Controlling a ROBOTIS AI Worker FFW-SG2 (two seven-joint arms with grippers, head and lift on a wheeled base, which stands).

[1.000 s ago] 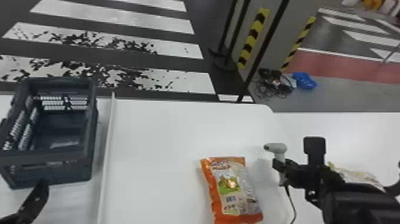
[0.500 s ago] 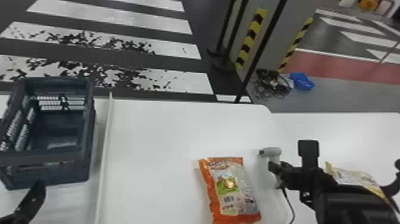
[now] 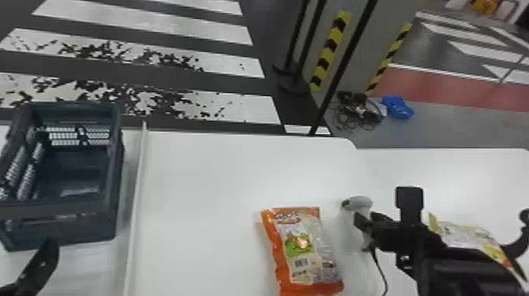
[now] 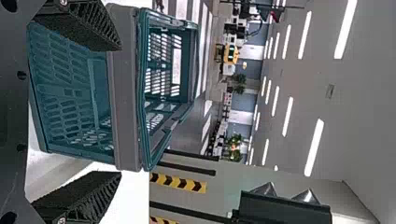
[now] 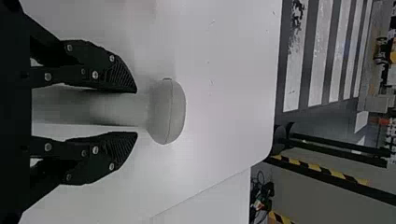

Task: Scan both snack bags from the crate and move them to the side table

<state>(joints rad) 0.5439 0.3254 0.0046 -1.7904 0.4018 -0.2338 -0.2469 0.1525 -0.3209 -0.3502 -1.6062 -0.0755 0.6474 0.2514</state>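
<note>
In the head view, my left gripper (image 3: 41,261) is at the lower left, just in front of the crate (image 3: 114,204). Its fingers stand wide apart in the left wrist view, where the gripper (image 4: 119,111) faces the crate's side (image 4: 126,88). My right gripper (image 3: 366,232) holds the white scanner (image 3: 360,202) by its handle, right of the orange snack bag (image 3: 303,252), which lies flat with a barcode visible. In the right wrist view the gripper (image 5: 136,112) has the handle between its fingers, the scanner's rounded head (image 5: 167,111) beyond them. A yellow-white snack bag (image 3: 464,236) is partly covered by the right arm.
The white table (image 3: 204,177) has a thin raised strip (image 3: 135,204) between crate and orange bag. The side table (image 3: 452,169) adjoins on the right. A cable (image 3: 380,271) trails from the scanner. Dark posts and striped columns stand behind.
The right gripper and scanner have shifted slightly left and toward the robot, uncovering more of the yellow-white bag. The orange bag has stayed in place.
</note>
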